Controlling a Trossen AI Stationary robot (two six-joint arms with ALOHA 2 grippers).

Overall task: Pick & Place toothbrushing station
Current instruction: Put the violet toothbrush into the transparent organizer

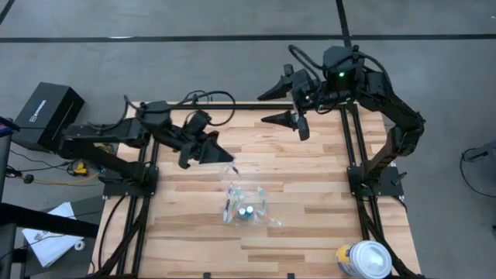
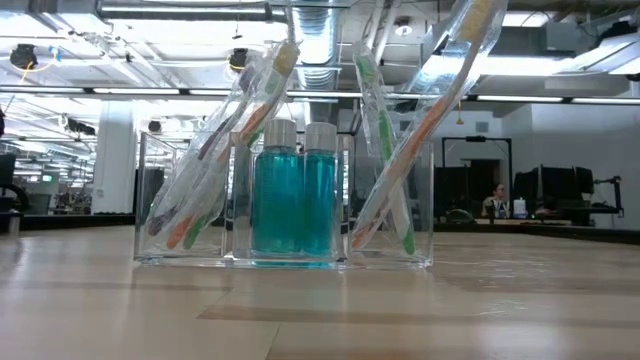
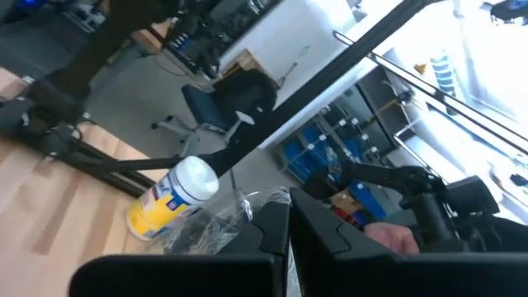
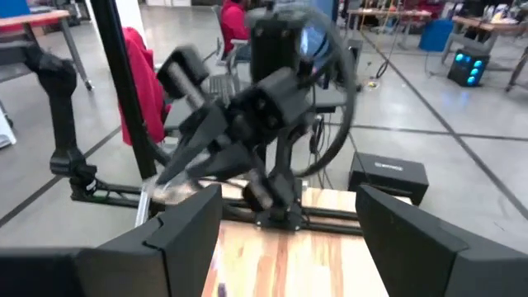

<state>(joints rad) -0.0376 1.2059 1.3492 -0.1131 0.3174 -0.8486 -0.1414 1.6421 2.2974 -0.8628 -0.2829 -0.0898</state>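
The toothbrushing station stands in the middle of the table. It is a see-through holder with wrapped toothbrushes leaning in its two outer compartments and two teal bottles upright in the middle one. My left gripper hovers left of and beyond it, shut on a slim clear plastic packet. My right gripper hangs open over the table's far edge, holding nothing. My left gripper pinches the crinkled clear packet between its two shut fingers. The fingers point about level, toward the table's right side. The packet is lifted clear of the table and sticks out past the fingertips. Which part of it is held is hidden by the fingers.
A round yellow canister with a white lid stands at the table's near right corner. A black box sits on the floor beyond the left edge. Bare wood lies all around the station.
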